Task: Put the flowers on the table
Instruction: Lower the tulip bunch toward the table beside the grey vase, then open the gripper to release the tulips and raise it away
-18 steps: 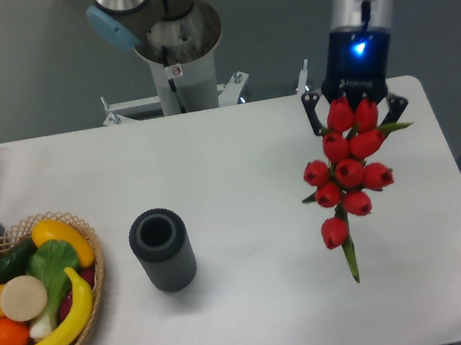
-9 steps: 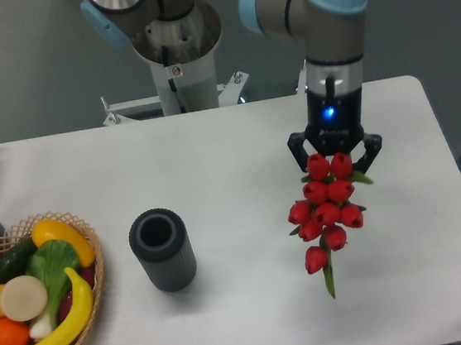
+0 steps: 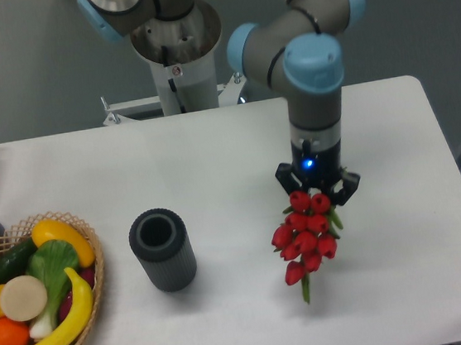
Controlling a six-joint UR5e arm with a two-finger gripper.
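White table [image 3: 212, 158] spans the view. Arm has come down since the earlier frames, gripper [image 3: 319, 193] now over the table's right-centre, jaws clenched on the top of the flowers [image 3: 304, 235]. Bunch hangs below it, leaf tip nearer the dark cylinder [image 3: 163, 250] than before. Wicker basket [image 3: 95, 300] unmoved at left.
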